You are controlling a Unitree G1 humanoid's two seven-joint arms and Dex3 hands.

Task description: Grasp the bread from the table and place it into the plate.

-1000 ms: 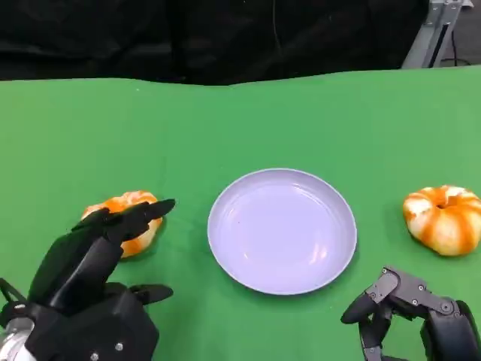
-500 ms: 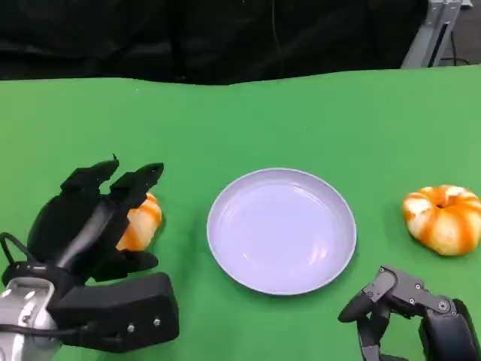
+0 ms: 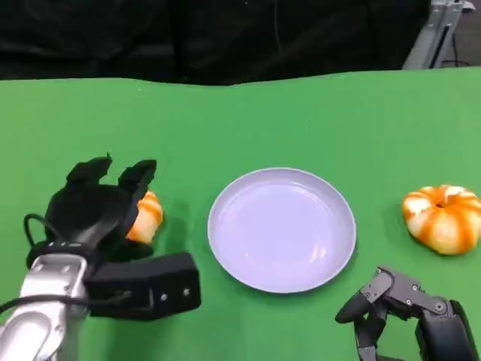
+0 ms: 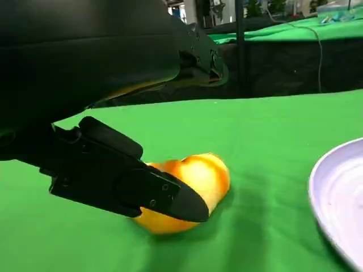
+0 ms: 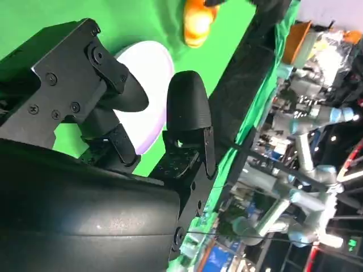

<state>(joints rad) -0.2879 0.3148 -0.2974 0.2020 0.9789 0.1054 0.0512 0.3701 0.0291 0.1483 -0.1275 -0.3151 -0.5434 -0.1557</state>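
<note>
Fingers (image 3: 139, 174) of left hand (image 3: 94, 207) cover bread (image 3: 145, 216), w/ plate (image 3: 281, 229) beside.

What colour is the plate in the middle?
Pale lavender plate, clearest in the head view.

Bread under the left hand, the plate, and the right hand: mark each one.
bread (image 4: 195, 175): left wrist view, exposed glazed top.
plate (image 3: 282, 174): head view, bare far rim.
right hand (image 3: 409, 308): head view, middle of the hand.

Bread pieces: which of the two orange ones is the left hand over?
The bread left of the plate, under the left hand; the other bread lies apart at right.
</note>
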